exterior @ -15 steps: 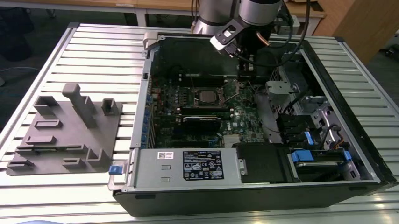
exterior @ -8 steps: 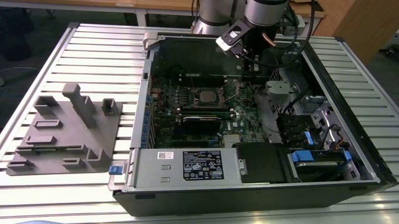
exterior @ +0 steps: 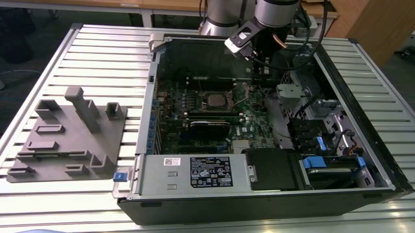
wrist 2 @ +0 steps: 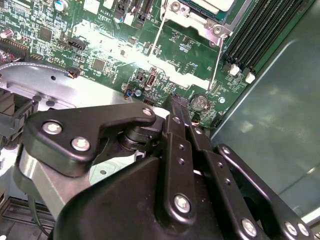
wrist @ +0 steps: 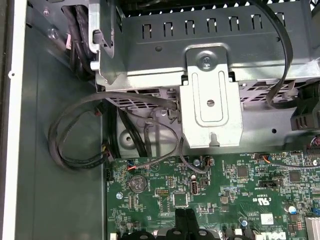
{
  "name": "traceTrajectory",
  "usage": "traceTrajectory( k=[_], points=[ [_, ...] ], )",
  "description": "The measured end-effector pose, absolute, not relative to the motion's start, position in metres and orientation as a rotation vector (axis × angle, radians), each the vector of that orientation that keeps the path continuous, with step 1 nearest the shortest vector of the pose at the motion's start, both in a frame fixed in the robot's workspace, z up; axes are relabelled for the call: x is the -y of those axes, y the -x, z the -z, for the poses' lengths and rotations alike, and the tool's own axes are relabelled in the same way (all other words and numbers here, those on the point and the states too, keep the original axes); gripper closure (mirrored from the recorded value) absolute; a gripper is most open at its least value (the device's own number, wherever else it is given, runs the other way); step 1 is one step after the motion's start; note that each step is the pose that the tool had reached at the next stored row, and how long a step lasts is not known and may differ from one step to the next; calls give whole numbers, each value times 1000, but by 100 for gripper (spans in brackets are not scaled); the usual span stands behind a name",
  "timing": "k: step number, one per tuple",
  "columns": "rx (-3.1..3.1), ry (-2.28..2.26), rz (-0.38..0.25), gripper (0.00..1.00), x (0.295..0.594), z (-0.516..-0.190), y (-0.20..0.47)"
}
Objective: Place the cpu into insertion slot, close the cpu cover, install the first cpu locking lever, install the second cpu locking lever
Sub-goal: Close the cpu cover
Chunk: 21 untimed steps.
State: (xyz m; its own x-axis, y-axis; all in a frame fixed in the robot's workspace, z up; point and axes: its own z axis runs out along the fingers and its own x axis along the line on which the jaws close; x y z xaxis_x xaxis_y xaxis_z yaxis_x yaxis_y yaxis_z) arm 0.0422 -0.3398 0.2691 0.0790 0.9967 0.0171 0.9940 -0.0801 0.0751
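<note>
Green board (wrist: pixel 220 197) — dull square cpu (exterior: pixel 213 100)

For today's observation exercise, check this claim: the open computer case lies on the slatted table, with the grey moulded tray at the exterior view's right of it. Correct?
Wrong side. In the exterior view the grey moulded tray lies at the exterior view's left of the open computer case, both on the slatted table.

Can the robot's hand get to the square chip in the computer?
Probably yes: the case is open, and the hand hangs over the green board with nothing standing between it and the cpu.
</note>
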Motion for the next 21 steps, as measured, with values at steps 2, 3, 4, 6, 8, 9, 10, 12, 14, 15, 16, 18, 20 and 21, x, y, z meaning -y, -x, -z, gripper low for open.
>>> traceTrajectory(
  k=[2,3,4,6,8,9,10,12,14,15,16,18,20,21],
  points=[
    [-2100,-2275,-98,89,340,-269,-43],
    [-2100,-2275,-98,89,340,-269,-43],
    [-2100,-2275,-98,89,340,-269,-43],
    [-2100,-2275,-99,89,340,-268,-43],
    [-2100,-2275,-98,89,340,-266,-43],
    [-2100,-2275,-98,89,340,-265,-43],
    [-2100,-2275,-98,89,340,-264,-43],
    [-2100,-2275,-98,89,340,-262,-43],
    [-2100,-2275,-98,89,340,-260,-43],
    [-2100,-2275,-98,89,340,-259,-43],
    [-2100,-2275,-98,89,340,-258,-43],
    [-2100,-2275,-98,89,340,-256,-43],
    [-2100,-2275,-98,89,340,-254,-43],
    [-2100,-2275,-98,89,340,-254,-43]
  ],
)
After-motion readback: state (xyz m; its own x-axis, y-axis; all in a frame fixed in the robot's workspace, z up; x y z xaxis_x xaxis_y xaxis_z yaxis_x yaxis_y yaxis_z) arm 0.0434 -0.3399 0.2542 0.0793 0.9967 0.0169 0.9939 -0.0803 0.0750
